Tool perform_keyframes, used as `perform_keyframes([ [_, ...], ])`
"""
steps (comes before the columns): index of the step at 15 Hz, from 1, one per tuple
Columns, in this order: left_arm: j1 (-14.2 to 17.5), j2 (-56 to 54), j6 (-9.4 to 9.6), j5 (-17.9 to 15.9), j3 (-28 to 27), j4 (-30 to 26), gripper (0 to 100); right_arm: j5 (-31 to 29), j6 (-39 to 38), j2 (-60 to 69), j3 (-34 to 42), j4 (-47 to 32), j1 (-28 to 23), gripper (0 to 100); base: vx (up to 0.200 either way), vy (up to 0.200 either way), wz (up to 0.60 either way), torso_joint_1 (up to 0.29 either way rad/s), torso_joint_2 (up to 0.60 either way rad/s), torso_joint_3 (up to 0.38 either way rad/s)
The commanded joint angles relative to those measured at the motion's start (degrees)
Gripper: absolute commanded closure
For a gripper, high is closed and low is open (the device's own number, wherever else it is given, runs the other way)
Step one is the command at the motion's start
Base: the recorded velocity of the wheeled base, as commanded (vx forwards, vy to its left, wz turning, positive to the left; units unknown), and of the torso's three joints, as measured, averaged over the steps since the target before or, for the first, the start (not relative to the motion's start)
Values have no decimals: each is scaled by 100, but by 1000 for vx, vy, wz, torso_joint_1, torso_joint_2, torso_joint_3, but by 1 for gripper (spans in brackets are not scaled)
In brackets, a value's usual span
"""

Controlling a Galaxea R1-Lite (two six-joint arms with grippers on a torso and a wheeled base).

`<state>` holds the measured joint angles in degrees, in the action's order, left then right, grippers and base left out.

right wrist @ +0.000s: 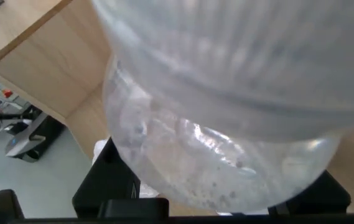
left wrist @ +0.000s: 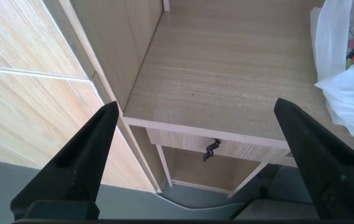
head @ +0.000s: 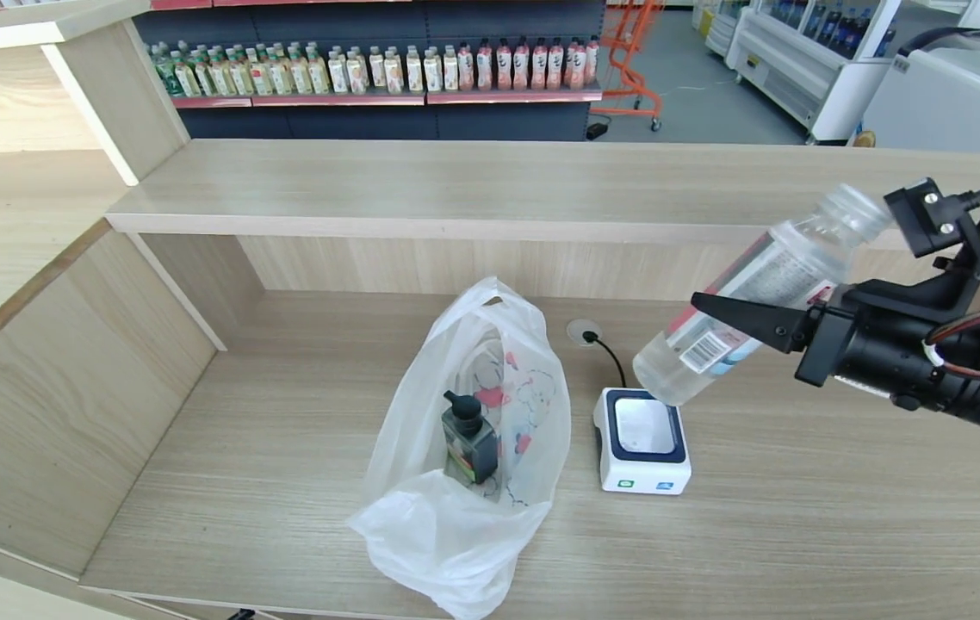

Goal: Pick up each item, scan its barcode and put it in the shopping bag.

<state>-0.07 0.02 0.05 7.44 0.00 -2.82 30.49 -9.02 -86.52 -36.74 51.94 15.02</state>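
Our right fingers (head: 748, 319) grip clear bottle (head: 770, 280), tilted just above scanner (head: 643, 439) at bench (head: 800, 534) middle. We judge scan step now. Pump bottle (head: 468, 443) already in bag (head: 455, 534) near front edge. Left fingers (left wrist: 83, 162) spread wide, empty. Bagging of clear bottle not yet done.

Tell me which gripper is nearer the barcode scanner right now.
Right. The right gripper holds the bottle tilted, its base just above the scanner. The left gripper hangs open off the counter's near left edge, beyond the shopping bag.
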Motion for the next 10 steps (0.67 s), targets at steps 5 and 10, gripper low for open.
perform_keyframes([
  [5, -1, -2, 4, 3, 0, 0, 0, -1063, -451, -1377, -650, 18, 783, 100, 0, 0, 0, 0, 0, 0],
  [10, -1, -2, 4, 3, 0, 0, 0, -1045, -460, -2431, -1265, 378, 941, 100, 0, 0, 0, 0, 0, 0],
])
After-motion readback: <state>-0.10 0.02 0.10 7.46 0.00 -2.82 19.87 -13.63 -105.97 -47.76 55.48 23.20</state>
